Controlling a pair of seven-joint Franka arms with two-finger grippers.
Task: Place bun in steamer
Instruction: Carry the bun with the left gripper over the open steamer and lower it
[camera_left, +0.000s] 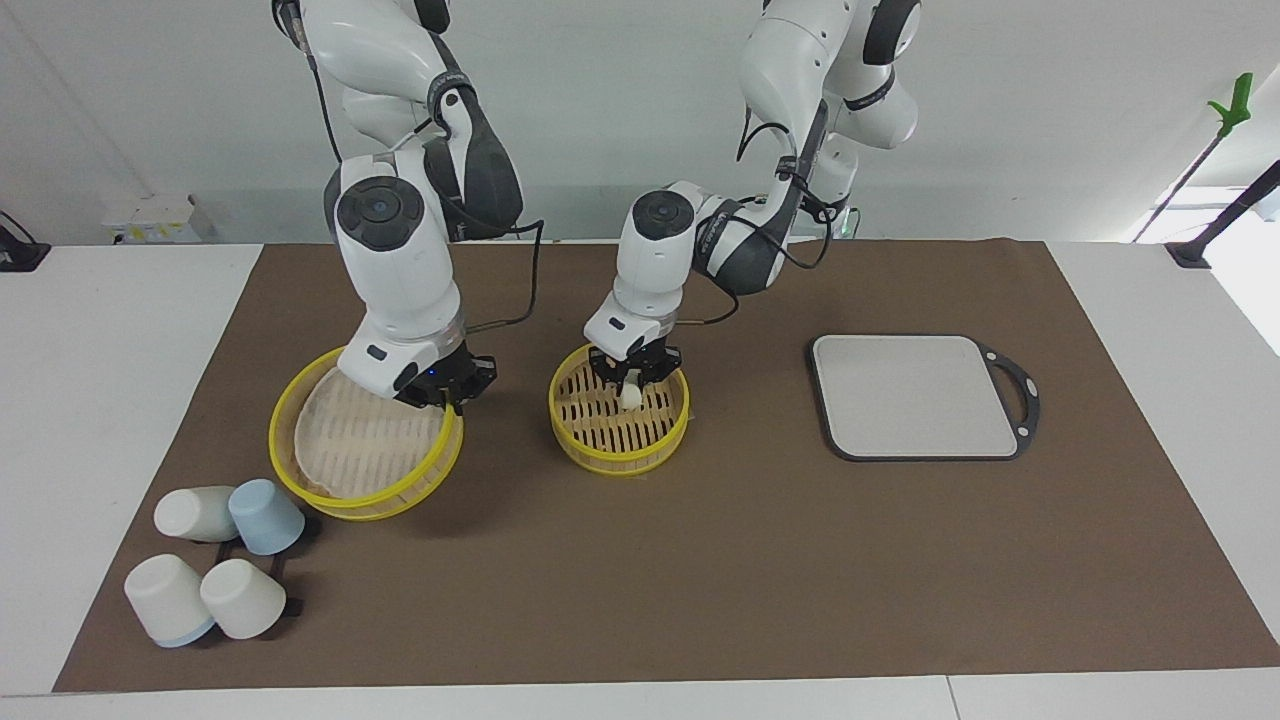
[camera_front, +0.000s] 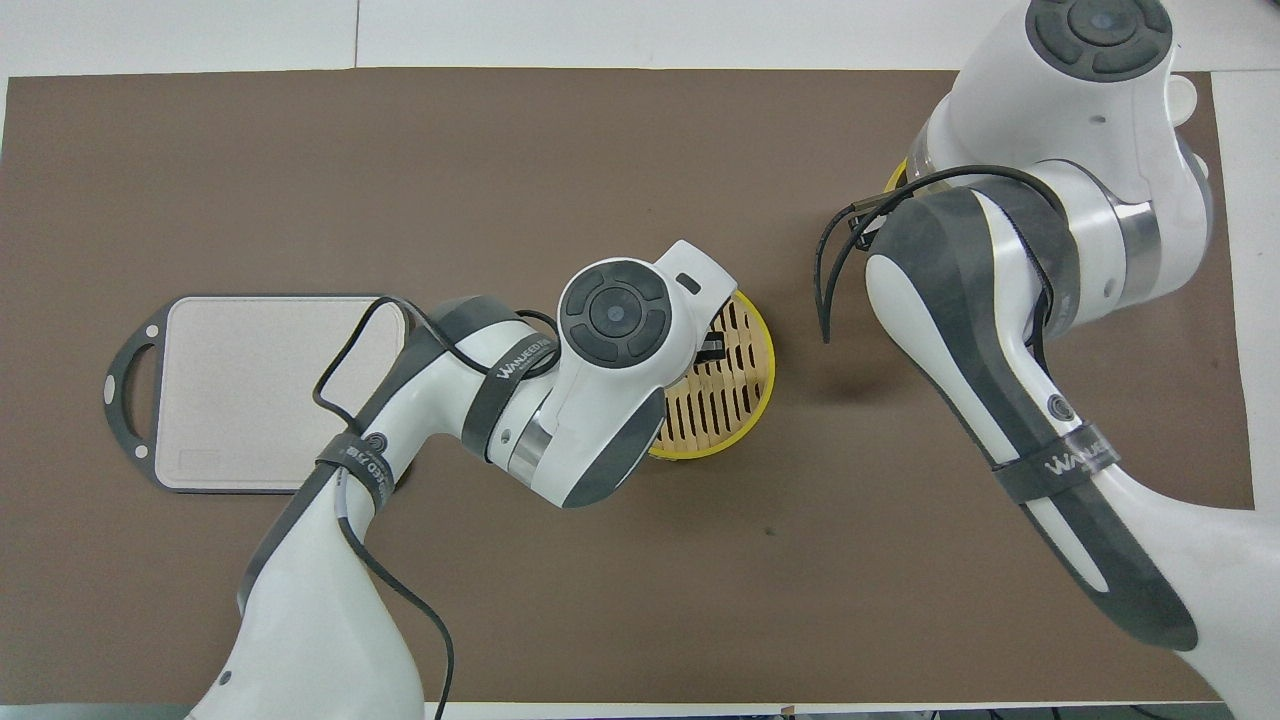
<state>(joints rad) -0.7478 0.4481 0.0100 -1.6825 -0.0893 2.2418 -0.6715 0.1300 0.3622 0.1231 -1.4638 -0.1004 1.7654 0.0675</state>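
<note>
Cream bun (camera_left: 631, 398) clamped in left gripper (camera_left: 632, 385) jaws, low inside steamer (camera_left: 670, 432); right gripper (camera_left: 452, 392) gripping tilted lid (camera_left: 350, 450) rim.

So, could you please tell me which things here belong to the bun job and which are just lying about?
Part of the job:
- bun, in the left gripper over the steamer
- steamer basket
- steamer lid, tilted, gripped at its rim by the right gripper

Just lying about:
- grey cutting board
- cups, toward the right arm's end
</note>
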